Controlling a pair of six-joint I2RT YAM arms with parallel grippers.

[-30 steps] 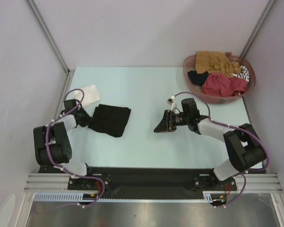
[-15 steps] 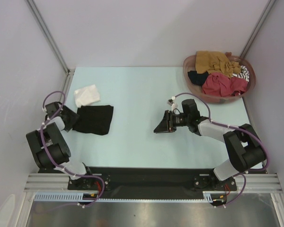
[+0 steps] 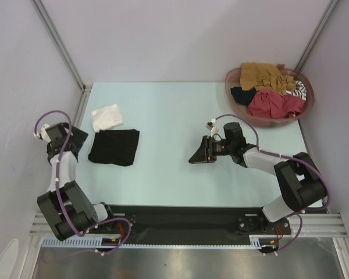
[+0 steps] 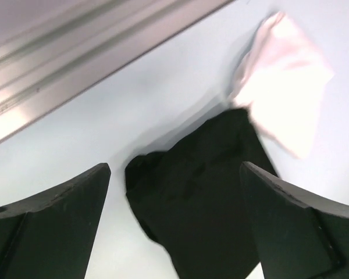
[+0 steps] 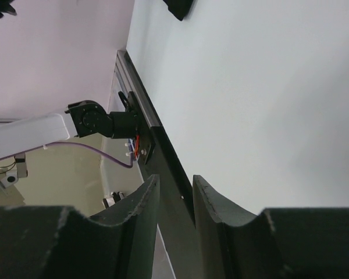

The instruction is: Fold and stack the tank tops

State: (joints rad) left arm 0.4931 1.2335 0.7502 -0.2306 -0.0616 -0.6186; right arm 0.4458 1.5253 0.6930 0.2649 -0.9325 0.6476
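A folded black tank top lies flat at the table's left, with a smaller folded white tank top just behind it, their corners close together. My left gripper hovers off the black one's left edge, open and holding nothing. Seen from the left wrist, the black tank top lies below the wide gap between my left gripper's fingers, and the white one sits beyond. My right gripper rests mid-table, jaws narrowly apart and empty. From the right wrist, the right gripper shows only the table edge through that gap.
A round reddish-brown basket at the back right holds mustard, red and striped tank tops. A metal frame rail runs along the table's left edge, close to the left arm.
The left gripper dragged the black tank top leftward, then opened, let it go and drew back to the left. The right arm has not moved.
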